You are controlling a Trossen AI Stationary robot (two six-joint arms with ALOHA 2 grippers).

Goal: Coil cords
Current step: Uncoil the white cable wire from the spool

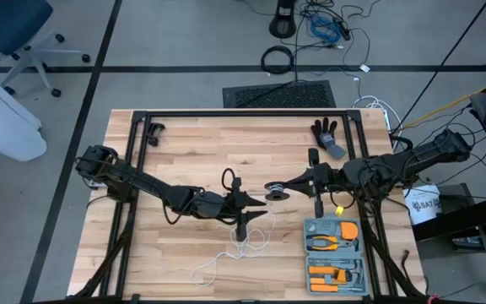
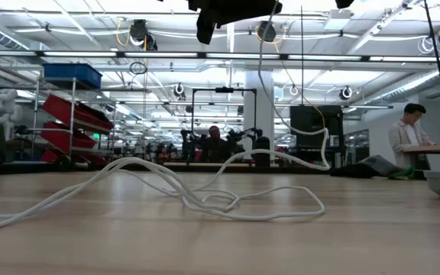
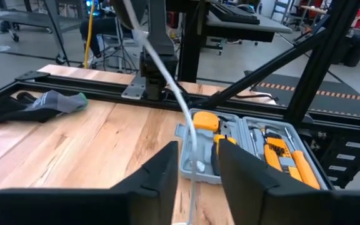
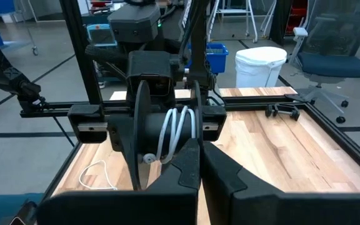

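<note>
Right gripper clamped on the reel — left gripper part-open astride the white cord.

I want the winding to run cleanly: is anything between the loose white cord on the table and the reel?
Yes, the left gripper. The white cord rises between the left gripper fingers toward the reel, held by the right gripper. The toolbox sits off to the side.

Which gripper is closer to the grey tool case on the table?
Right. The right gripper holds the reel just beyond the tool case; the left gripper, around the white cord, is farther off to its side.
</note>
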